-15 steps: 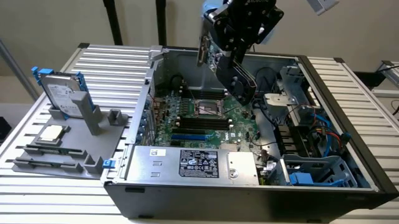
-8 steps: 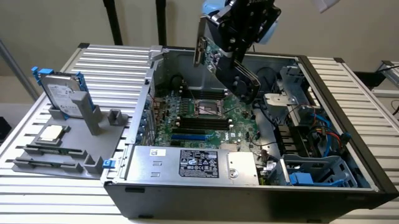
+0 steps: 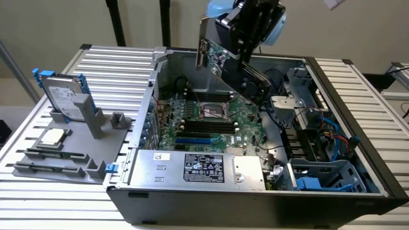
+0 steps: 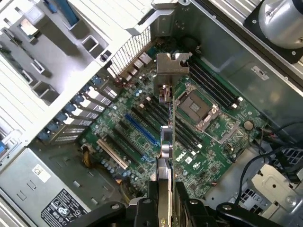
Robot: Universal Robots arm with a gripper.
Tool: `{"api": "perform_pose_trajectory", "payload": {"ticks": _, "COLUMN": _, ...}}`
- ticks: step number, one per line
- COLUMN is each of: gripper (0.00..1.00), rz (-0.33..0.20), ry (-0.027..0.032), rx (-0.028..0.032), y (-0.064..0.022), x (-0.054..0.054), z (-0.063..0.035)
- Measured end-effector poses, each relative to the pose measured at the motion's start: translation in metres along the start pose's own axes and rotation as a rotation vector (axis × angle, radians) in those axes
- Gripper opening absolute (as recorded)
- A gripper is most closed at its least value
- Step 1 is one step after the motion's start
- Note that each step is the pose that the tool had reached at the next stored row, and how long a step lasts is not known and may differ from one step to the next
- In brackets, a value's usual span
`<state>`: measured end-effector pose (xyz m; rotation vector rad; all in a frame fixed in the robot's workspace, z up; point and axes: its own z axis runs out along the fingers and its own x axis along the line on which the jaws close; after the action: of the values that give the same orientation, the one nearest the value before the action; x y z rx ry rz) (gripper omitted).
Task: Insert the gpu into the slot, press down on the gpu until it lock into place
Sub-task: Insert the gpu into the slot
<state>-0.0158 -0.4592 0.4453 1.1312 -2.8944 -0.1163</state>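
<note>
The gpu [image 3: 217, 55] hangs tilted in the air above the open computer case, green board and silver bracket facing the exterior view's left. My gripper [image 3: 248, 67] is shut on it from above. In the wrist view the gpu [image 4: 166, 142] shows edge-on, running from my fingers [image 4: 154, 196] out to its silver bracket [image 4: 172, 71]. The bright-blue slot [image 3: 193, 142] lies on the green motherboard [image 3: 249, 129], well below the card. From the wrist the slot [image 4: 141, 130] lies beside the card's edge, at an angle to it and apart from it.
Black memory strips [image 3: 208, 125] and the CPU socket [image 3: 214, 111] lie behind the slot. The silver power supply [image 3: 191, 167] fills the case front. Cables and a drive cage [image 3: 326, 139] crowd the exterior view's right. A hard drive with blue rails [image 3: 64, 98] stands on a grey fixture [image 3: 76, 143] outside.
</note>
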Motion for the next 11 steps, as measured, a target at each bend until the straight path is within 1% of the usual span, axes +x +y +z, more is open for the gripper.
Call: {"api": "perform_pose_trajectory", "payload": {"ticks": 11, "gripper": 0.26, "rz": -0.168, "ry": -0.0183, "rx": 0.0007, "y": 0.0, "x": 0.0, "z": 0.0}}
